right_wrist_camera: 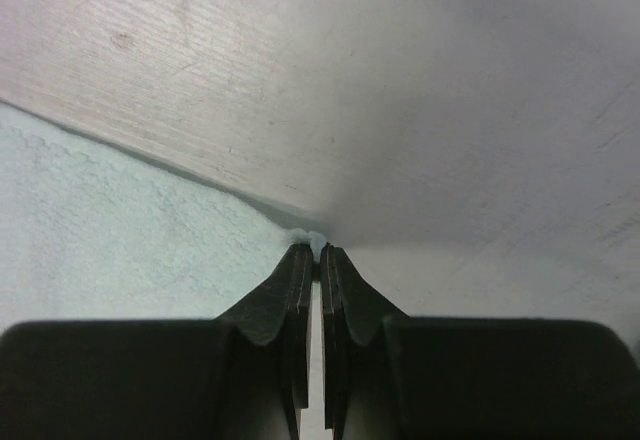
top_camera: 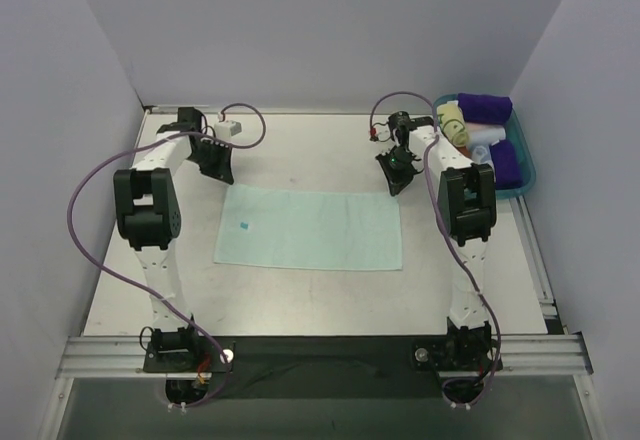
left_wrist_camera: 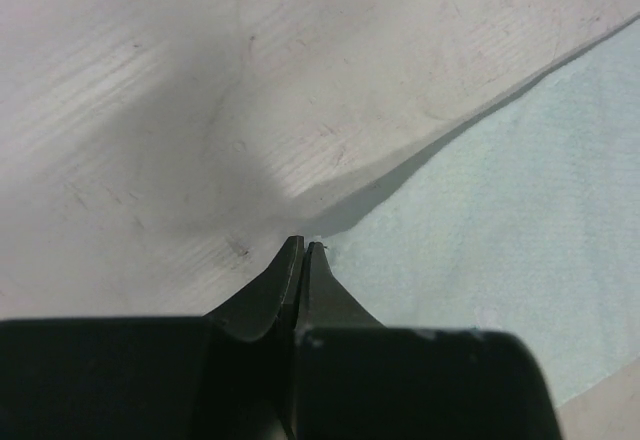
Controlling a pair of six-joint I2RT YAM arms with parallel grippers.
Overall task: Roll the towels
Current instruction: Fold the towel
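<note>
Two corners pinched: from the top I'm seeing the mint-aqua towel [top_camera: 310, 230] lying flat on the table [top_camera: 300, 150]. Left wrist's showing the left gripper [left_wrist_camera: 303, 245] clamping its far-left corner. Right wrist's showing the right gripper [right_wrist_camera: 315, 252] squeezing the far-right one.

Mint towel [top_camera: 310, 230], frame centre: soft matt cloth, fine fuzzy nap seen. Table [top_camera: 300, 155] is seen as pale, matt, faintly grained and scuffed. Fingers [left_wrist_camera: 262, 298] of the left gripper [left_wrist_camera: 303, 247] are seen as smooth dark plastic.
</note>
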